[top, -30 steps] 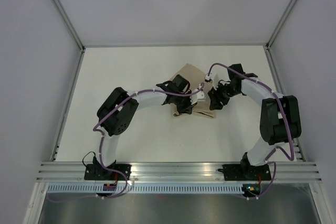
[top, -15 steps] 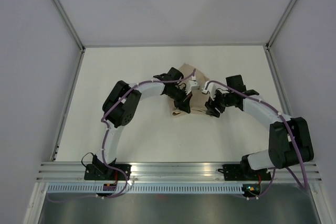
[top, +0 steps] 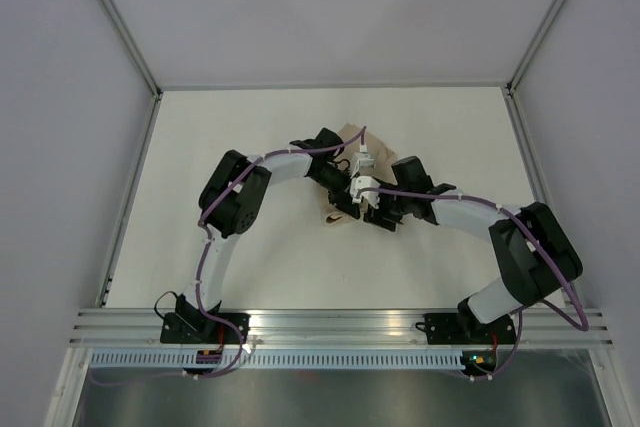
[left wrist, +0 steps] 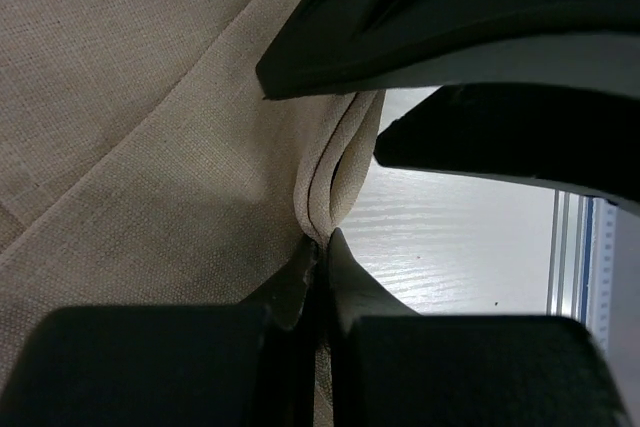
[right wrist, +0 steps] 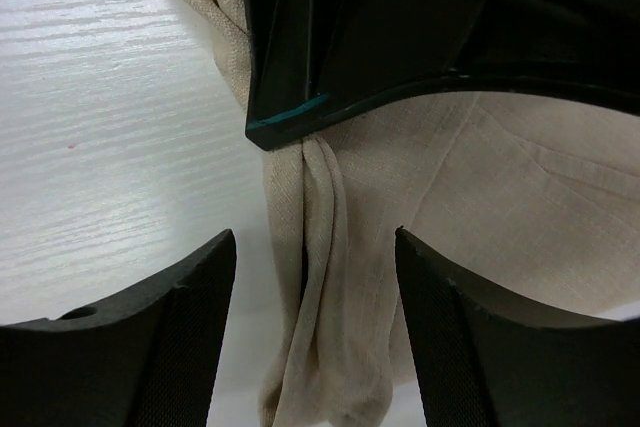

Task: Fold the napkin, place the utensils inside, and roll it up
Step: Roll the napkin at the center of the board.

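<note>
The beige napkin (top: 351,134) lies bunched at the middle of the table, mostly hidden under both grippers. My left gripper (top: 345,201) is shut on a folded edge of the napkin (left wrist: 150,147), with layers of cloth pinched at its tips (left wrist: 322,240). My right gripper (top: 374,213) is open, and its fingers (right wrist: 190,297) stand on either side of a gathered rope of the napkin (right wrist: 480,177) without touching it; the gripper's midpoint (right wrist: 313,239) is over the cloth. The two grippers nearly touch. The fork is not visible in any view.
The white table (top: 250,127) is bounded by metal rails at the left (top: 130,197) and right (top: 530,157) and a rail at the near edge (top: 340,322). The left gripper's dark body (right wrist: 420,37) fills the top of the right wrist view.
My right gripper has moved left and nearer, close up against the left gripper at the napkin. The napkin has become more gathered and shows less from above.
</note>
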Robot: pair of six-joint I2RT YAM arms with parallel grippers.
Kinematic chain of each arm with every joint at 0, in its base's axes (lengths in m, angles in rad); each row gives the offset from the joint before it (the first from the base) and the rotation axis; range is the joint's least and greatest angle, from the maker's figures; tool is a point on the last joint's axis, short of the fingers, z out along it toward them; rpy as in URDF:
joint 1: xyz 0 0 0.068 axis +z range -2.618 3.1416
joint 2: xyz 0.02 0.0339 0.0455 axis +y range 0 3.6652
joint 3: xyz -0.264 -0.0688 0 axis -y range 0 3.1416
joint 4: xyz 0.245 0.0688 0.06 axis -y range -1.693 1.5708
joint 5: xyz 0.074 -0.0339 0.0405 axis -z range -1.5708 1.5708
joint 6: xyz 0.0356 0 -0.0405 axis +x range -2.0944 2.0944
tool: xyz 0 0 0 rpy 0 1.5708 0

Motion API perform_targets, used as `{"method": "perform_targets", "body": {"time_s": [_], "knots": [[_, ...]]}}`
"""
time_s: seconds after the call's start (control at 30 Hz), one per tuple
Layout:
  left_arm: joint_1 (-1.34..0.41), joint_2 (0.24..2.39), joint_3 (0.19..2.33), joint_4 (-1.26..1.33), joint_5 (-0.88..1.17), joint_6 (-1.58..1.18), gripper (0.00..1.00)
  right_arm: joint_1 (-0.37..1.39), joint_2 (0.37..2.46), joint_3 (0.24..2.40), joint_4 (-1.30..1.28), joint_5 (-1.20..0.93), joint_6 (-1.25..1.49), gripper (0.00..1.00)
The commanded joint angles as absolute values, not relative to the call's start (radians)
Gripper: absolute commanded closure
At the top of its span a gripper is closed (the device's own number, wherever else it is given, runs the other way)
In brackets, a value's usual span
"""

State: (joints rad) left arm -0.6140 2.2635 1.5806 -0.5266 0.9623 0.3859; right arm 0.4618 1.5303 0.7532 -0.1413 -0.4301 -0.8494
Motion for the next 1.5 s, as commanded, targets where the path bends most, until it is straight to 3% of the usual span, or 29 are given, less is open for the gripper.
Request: {"method": "perform_targets", "body": {"time_s": [0.0, 0.17, 0.3, 0.37, 0.47, 0.6, 0.73, 0.8, 1.27, 1.47], "knots": [[-0.614, 2.306, 1.595, -0.595, 0.963, 0.383, 0.98, 0.489, 1.568, 0.785, -0.077, -0.408, -0.885, 0.29], [-0.612, 2.313, 1.611, -0.609, 0.965, 0.388, 0.98, 0.515, 1.608, 0.784, -0.063, -0.382, -0.891, 0.35], [-0.612, 2.318, 1.617, -0.614, 0.968, 0.39, 0.98, 0.541, 1.615, 0.784, -0.072, -0.354, -0.908, 0.53], [-0.612, 2.318, 1.62, -0.617, 0.969, 0.39, 0.98, 0.554, 1.631, 0.79, -0.096, -0.333, -0.919, 0.56], [-0.607, 2.322, 1.626, -0.618, 0.979, 0.38, 0.97, 0.56, 1.643, 0.796, -0.132, -0.321, -0.939, 0.69], [-0.597, 2.315, 1.637, -0.618, 1.002, 0.362, 0.86, 0.56, 1.657, 0.799, -0.178, -0.313, -0.954, 0.84], [-0.588, 2.287, 1.647, -0.606, 1.003, 0.341, 0.71, 0.557, 1.672, 0.814, -0.23, -0.322, -0.962, 0.92], [-0.581, 2.263, 1.647, -0.591, 1.006, 0.322, 0.69, 0.557, 1.68, 0.83, -0.274, -0.34, -0.962, 0.96], [-0.529, 2.096, 1.566, -0.399, 1.012, 0.152, 0.64, 0.442, 1.836, 1.087, -0.664, -0.597, -1.006, 1.0], [-0.496, 1.973, 1.444, -0.174, 0.881, 0.04, 0.65, 0.374, 1.966, 1.242, -0.885, -0.708, -1.089, 1.0]]}}
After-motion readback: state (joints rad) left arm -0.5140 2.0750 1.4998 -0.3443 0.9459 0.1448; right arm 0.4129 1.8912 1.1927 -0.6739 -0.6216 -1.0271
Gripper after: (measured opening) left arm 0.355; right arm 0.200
